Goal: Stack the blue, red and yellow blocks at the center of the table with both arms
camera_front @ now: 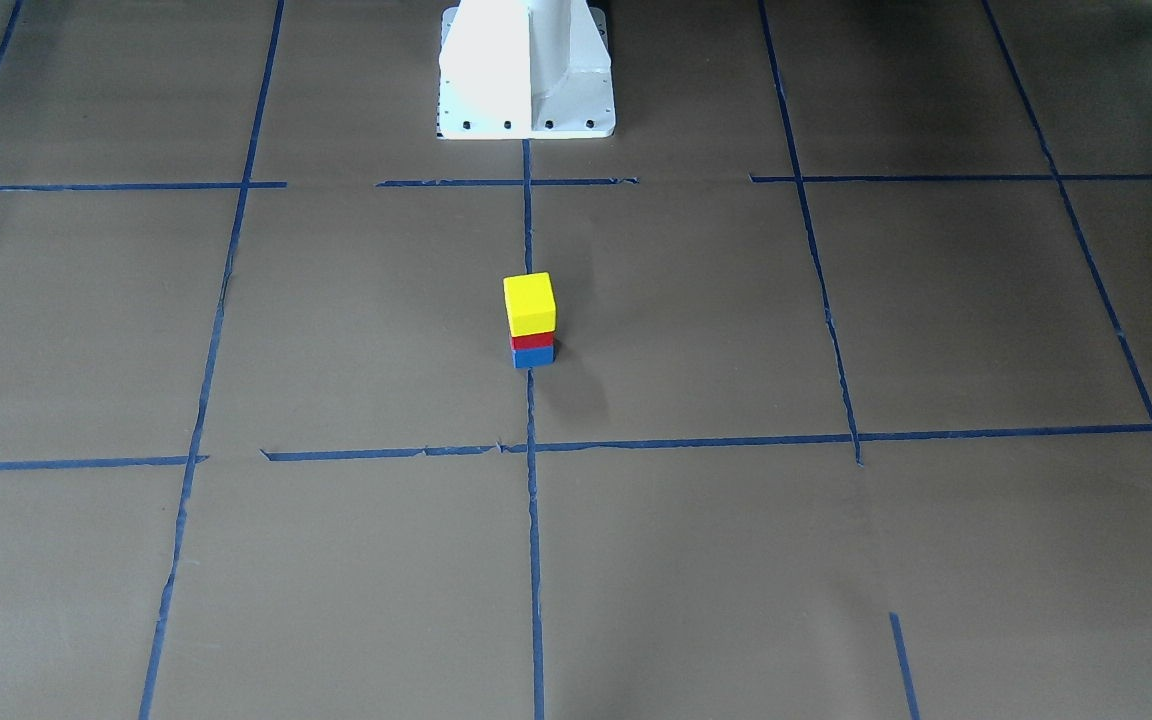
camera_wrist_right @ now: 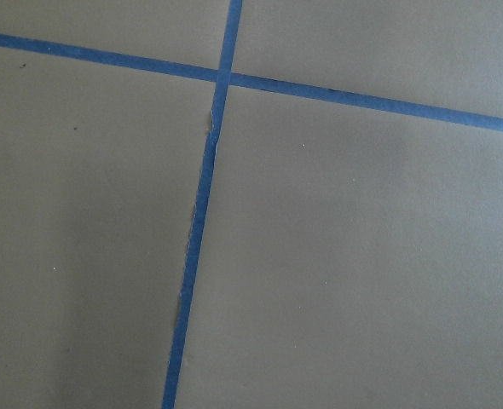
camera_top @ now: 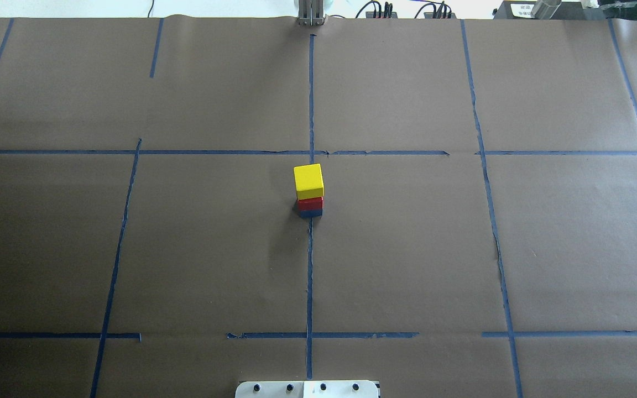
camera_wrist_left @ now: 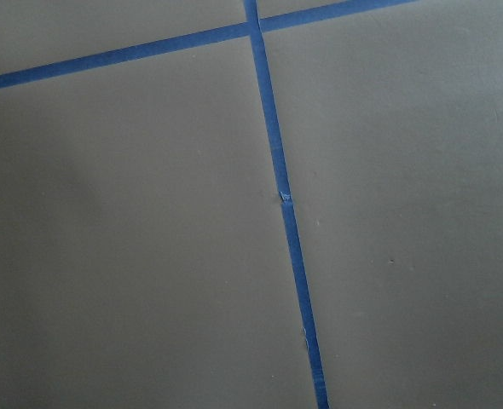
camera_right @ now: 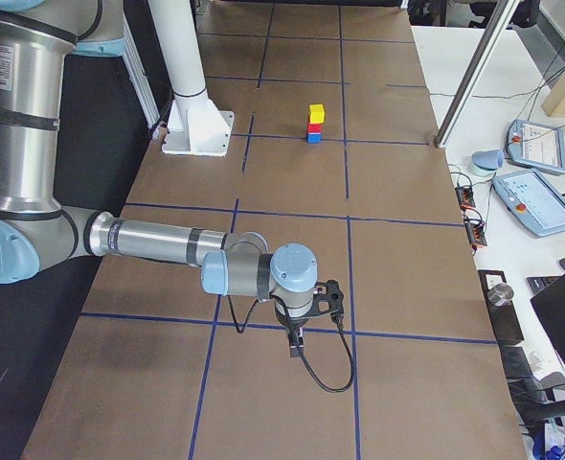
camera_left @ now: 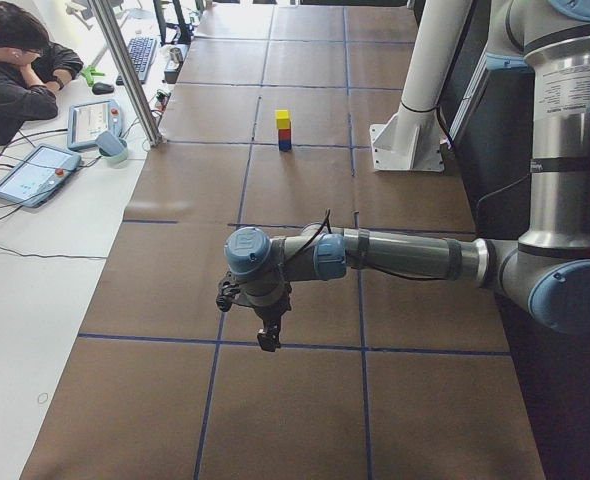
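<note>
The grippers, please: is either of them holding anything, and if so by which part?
No block is held: the yellow block, red block and blue block stand stacked at the centre, apart from the left gripper and right gripper.

The brown table (camera_top: 186,249), gridded with blue tape (camera_top: 309,276), bears the blue block (camera_front: 533,357).

Blue tape lines (camera_front: 535,560) grid the brown-papered table (camera_front: 336,320), and a seated person (camera_left: 10,70) rests near two tablets (camera_left: 35,172).
</note>
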